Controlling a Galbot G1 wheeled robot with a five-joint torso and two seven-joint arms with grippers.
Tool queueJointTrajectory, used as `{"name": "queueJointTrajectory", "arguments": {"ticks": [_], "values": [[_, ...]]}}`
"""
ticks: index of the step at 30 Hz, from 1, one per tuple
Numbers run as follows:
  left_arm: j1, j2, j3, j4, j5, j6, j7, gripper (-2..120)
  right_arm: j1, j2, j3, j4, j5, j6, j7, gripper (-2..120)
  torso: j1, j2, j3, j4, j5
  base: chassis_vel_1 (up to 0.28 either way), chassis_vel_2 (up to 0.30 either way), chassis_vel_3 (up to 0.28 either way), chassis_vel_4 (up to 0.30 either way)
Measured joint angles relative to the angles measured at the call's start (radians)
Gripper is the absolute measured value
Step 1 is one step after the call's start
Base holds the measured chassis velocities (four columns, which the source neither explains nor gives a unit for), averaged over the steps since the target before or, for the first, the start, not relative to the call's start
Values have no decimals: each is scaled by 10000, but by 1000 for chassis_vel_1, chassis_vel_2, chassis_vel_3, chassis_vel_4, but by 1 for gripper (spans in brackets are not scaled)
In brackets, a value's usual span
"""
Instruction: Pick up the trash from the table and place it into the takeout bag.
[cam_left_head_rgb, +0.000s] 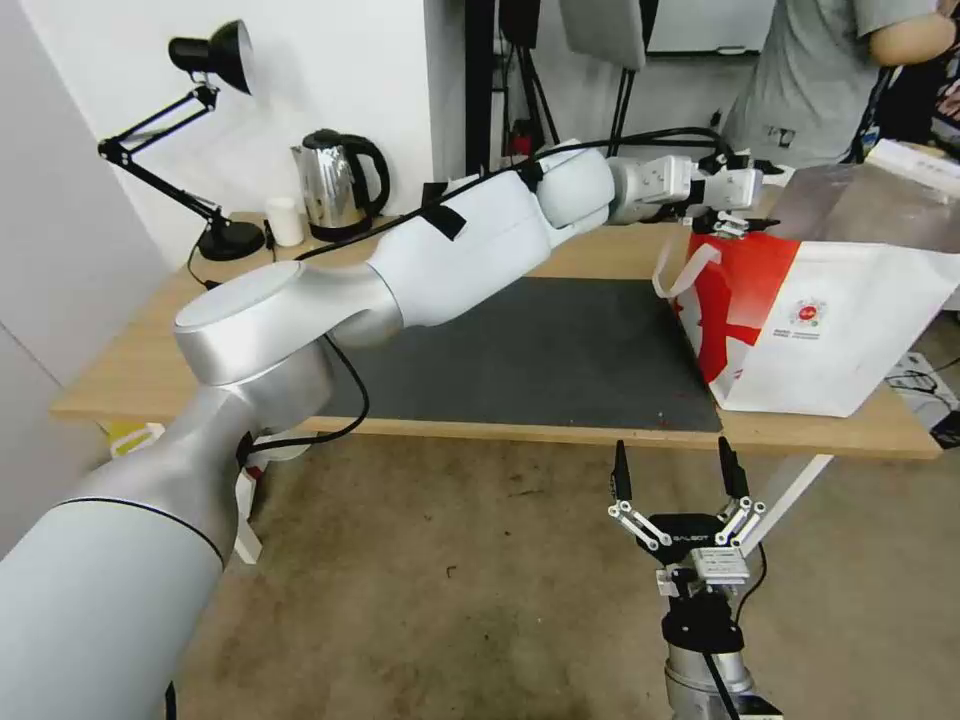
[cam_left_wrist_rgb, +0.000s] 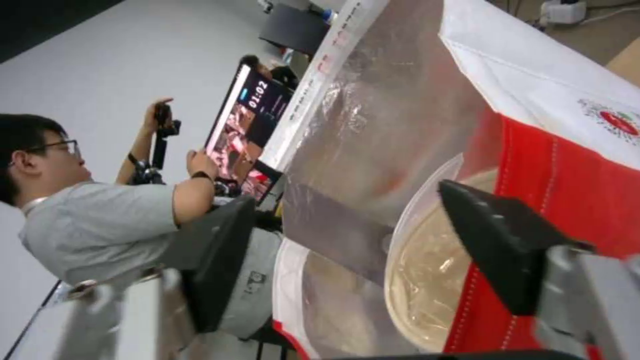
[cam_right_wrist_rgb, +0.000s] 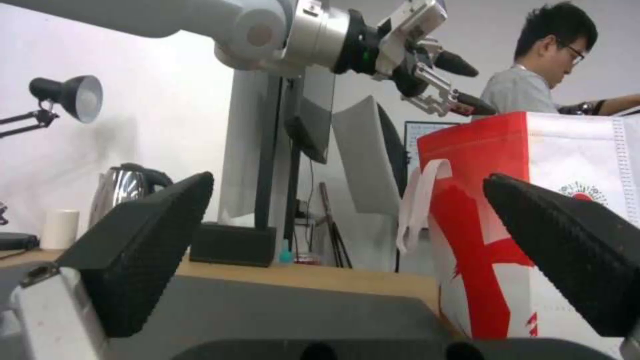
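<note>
From my station I see the table (cam_left_head_rgb: 590, 255) running across the head view, its dark mat (cam_left_head_rgb: 540, 350) bare. My left arm reaches over it to the right, and the left gripper (cam_left_head_rgb: 735, 222) hangs just above the open mouth of the takeout bag (cam_left_head_rgb: 850, 330), which stands on the table's right end. Its fingers (cam_left_wrist_rgb: 500, 240) are spread with nothing between them. Beneath them, inside the silvery lining, a tan shallow bowl (cam_left_wrist_rgb: 427, 280) rests against the bag's wall. My right gripper (cam_left_head_rgb: 678, 470) sits low before the table's front edge, jaws spread wide and empty.
</note>
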Motion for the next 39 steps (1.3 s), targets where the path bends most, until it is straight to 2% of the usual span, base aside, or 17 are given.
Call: {"name": "queueJointTrajectory", "arguments": {"ticks": [2,5,9,12,20,26,29,33,34,36,38,39], "values": [[-14,0,-7,-15,-6,0,1,80,0,0,0,0,0,0,0,100,0,0,1,0,1,0,0,0,0],[-63,7,-29,-47,-14,13,11,93,0,0,0,0,0,0,0,100,0,-1,1,-1,1,0,0,0,0],[-213,190,-107,-246,-177,188,16,99,0,0,0,0,-1,0,0,100,0,-1,0,-3,0,0,0,0,0],[-350,423,-114,-470,-400,398,13,100,0,0,0,0,-1,0,0,100,0,-1,0,0,0,0,0,0,0],[-657,1810,-210,-1539,-1118,981,-1,100,0,0,0,0,-1,0,0,100,0,-1,0,4,-4,0,0,0,0],[-662,2161,-241,-1868,-1237,1124,-58,100,0,0,0,0,0,0,0,100,0,-1,0,-2,0,0,0,0,0],[-662,2651,-227,-2326,-1523,1348,-281,100,0,0,0,0,0,0,0,100,0,-2,0,-1,-1,0,0,0,0],[-661,2829,-220,-2491,-1637,1427,-368,100,0,0,0,0,0,0,0,100,0,-3,0,1,-2,0,0,0,0],[-661,3197,-211,-2844,-1869,1618,-602,100,0,0,0,0,0,0,0,100,0,-2,0,-1,-2,0,0,0,0],[-660,3378,-204,-3034,-1983,1716,-739,100,0,0,0,0,0,0,0,100,0,-3,0,1,-2,0,0,0,0],[-629,4101,-211,-3848,-2329,2050,-1341,100,0,0,0,0,-1,0,0,100,0,-3,0,0,-2,0,0,0,0],[-629,4101,-211,-3848,-2329,2050,-1341,100,0,0,0,0,-1,0,0,100,0,-3,0,0,-2,0,0,0,0]]}}
